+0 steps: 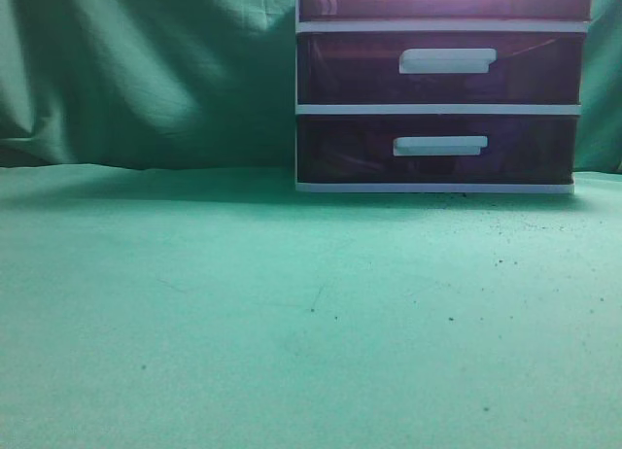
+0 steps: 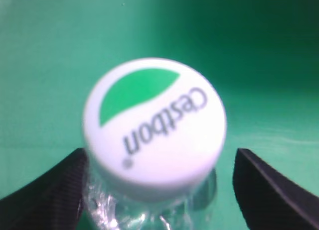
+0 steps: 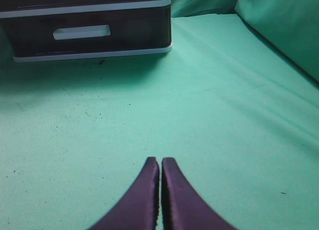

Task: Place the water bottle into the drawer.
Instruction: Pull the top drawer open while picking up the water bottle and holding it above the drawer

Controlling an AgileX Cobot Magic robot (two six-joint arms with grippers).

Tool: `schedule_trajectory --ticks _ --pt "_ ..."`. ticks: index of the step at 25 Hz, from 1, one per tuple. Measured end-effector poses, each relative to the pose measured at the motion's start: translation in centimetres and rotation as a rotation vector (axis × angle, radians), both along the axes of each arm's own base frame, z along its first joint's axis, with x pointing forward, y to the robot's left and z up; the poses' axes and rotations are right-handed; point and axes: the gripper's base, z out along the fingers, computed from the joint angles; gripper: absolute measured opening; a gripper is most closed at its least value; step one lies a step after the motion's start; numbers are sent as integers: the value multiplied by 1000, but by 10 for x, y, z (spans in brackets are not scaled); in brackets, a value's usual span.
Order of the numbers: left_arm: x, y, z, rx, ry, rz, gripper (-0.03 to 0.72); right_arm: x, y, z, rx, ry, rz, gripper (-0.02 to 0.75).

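Observation:
The water bottle (image 2: 154, 125) fills the left wrist view: a white cap with a green leaf and "Cestbon" print, facing the camera, above a clear neck. My left gripper (image 2: 159, 158) is open around it. The left black finger lies against the bottle's shoulder. The right finger stands apart, with green cloth showing in the gap. The bottle and both arms are out of the exterior view. The drawer (image 1: 369, 0) is the topmost one of the white-framed unit and is cut off by the top edge. My right gripper (image 3: 160, 163) is shut and empty above the cloth.
Two like dark drawers with white handles sit below it, a middle one (image 1: 447, 60) and a bottom one (image 1: 439, 146); the bottom one also shows in the right wrist view (image 3: 82, 32). Green cloth (image 1: 292, 313) covers the table and hangs behind it.

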Motion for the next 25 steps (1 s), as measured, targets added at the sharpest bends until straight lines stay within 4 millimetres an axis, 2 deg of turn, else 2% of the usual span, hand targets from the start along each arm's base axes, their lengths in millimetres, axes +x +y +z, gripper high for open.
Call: schedule_trajectory --ticks 8,16,21,25 --pt "6 -1 -4 2 -32 -10 539 0 0 0 0 0 0 0" --pt "7 -1 -4 2 -36 -10 262 0 0 0 0 0 0 0" --pt "3 -1 0 12 -36 -16 274 0 0 0 0 0 0 0" --pt "-11 -16 29 80 -102 -122 274 0 0 0 0 0 0 0"
